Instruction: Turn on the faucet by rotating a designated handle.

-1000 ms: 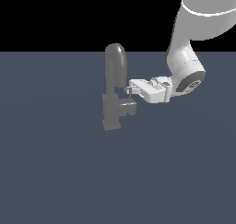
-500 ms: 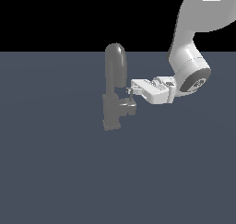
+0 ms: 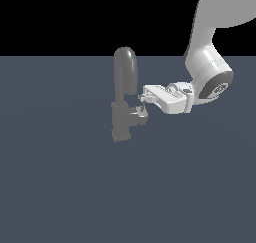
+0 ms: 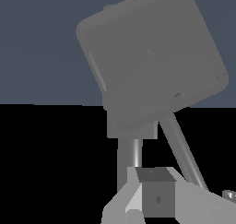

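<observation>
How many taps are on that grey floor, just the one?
1. The faucet stands alone near the middle of the exterior view, its arched spout upright, with the gripper at its handle on the exterior view's right. None other shows.

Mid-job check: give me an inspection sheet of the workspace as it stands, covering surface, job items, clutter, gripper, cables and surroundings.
Surface: flat, dark blue-grey floor, plain and unmarked.
Faucet: dull grey metal faucet with a blocky square base and a tall arched spout, standing upright; a short side arm points toward the exterior view's right.
Handle: small thin grey lever rising from that side arm, right at the fingertips.
Clutter: nothing seen.
Gripper: white gripper reaches in level from the exterior view's right and sits at the lever; whether the fingers are closed on it cannot be told.
Cables: nothing seen.
Surroundings: black background above the floor; white robot arm enters from the upper right of the exterior view.
</observation>
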Controlling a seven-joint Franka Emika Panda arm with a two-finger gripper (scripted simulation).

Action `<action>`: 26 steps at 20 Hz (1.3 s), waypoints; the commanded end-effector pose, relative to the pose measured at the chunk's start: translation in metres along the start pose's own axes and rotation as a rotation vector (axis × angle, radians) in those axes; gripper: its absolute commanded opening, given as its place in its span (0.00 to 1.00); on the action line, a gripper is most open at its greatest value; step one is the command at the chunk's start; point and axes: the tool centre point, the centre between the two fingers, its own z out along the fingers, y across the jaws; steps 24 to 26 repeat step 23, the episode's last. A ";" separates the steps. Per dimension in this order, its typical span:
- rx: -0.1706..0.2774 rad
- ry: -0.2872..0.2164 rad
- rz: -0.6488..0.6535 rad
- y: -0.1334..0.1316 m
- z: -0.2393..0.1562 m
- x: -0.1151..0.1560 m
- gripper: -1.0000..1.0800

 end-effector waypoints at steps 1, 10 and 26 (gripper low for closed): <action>-0.003 -0.008 0.017 0.014 0.000 0.009 0.00; -0.006 -0.012 0.023 0.046 0.000 0.026 0.00; -0.006 -0.013 0.024 0.063 0.001 0.079 0.00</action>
